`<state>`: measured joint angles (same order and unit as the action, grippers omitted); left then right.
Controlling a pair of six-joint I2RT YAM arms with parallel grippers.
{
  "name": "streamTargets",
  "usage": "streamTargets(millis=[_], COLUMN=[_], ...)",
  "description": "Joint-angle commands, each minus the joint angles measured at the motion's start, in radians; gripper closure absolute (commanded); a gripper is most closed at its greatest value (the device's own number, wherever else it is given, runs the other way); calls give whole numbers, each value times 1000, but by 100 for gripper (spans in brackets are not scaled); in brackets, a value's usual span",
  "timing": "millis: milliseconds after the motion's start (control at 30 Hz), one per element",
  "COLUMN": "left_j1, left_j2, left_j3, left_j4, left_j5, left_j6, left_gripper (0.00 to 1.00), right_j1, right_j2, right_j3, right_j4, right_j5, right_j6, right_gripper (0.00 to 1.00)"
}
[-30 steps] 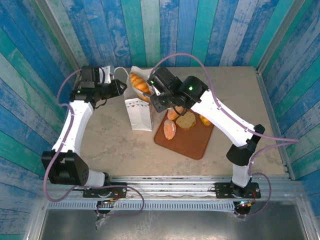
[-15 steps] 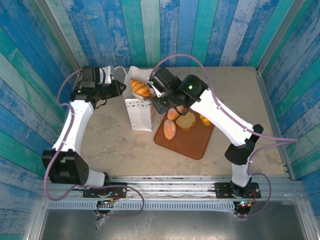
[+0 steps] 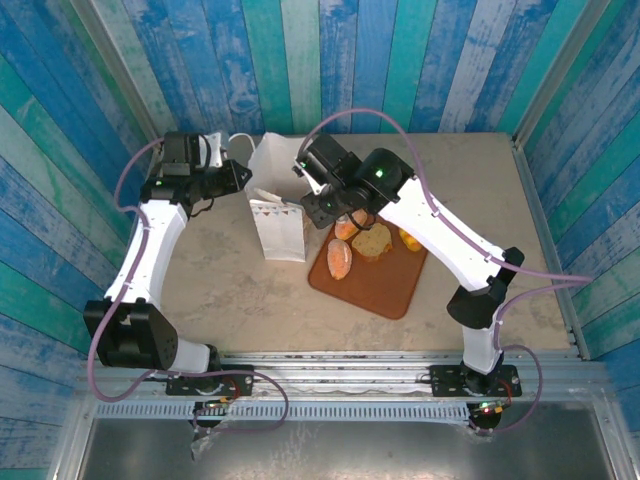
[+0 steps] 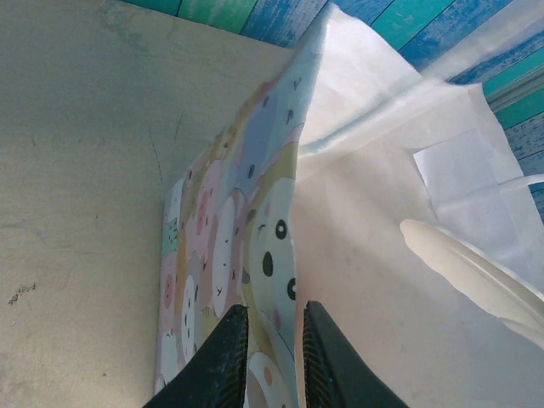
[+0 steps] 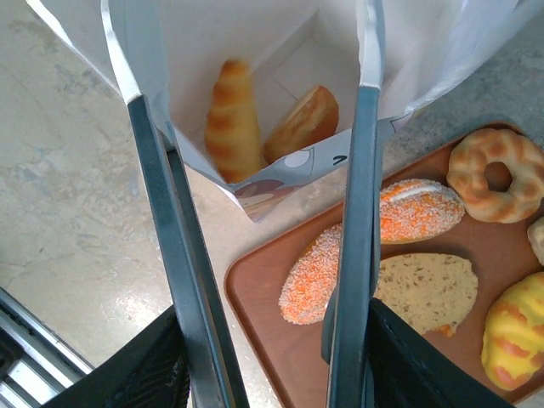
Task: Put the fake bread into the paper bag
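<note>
Blue and teal plank walls (image 3: 350,60) enclose a beige table (image 3: 200,270), seen from above. At centre frame I see the paper bag (image 3: 280,228) standing upright, mouth up, its printed face toward the lower edge. My left gripper (image 3: 243,178) sits at the bag's upper left. In the left wrist view its fingers (image 4: 228,361) stand a little apart at the patterned wall, one on each side of the rim.

My right gripper (image 5: 246,34) hangs over the bag's mouth, jaws spread wide with nothing between them. At the top of the right wrist view, a croissant (image 5: 228,119) lies inside the bag, its long axis running up and down the frame with one tip toward the top edge. Beside it on the right is a browner roll (image 5: 303,121), tilted toward the upper right.

At lower right, a brown tray (image 5: 263,289) just beside the bag carries more fake bread. An orange-sprinkled roll (image 5: 316,280) and a paler sprinkled roll (image 5: 421,208) both lie lower left to upper right. With them are a toast slice (image 5: 425,293), a ring pastry (image 5: 497,174) and a yellow bun (image 5: 514,327).
</note>
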<state>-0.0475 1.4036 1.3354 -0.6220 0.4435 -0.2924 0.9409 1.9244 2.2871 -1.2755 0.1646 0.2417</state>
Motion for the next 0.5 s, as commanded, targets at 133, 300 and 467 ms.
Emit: streamTargets(millis=[133,300,467], left_j1=[0,0,1], left_j2=[26,24,-21], left_j3=[16,54,72], left_j4=[11,24,68], left_j5=[6,-4,-10], left_j6=[-22,-44,-80], left_gripper=[66,51,32], right_j1=[-7,-13,-14], right_j2=[-21,-54,-97], right_j3=[20,-8,-54], right_j4=[2,25,86], right_j5=[58,88,93], right_j6=[-15,-16,-15], right_gripper=[49,51,52])
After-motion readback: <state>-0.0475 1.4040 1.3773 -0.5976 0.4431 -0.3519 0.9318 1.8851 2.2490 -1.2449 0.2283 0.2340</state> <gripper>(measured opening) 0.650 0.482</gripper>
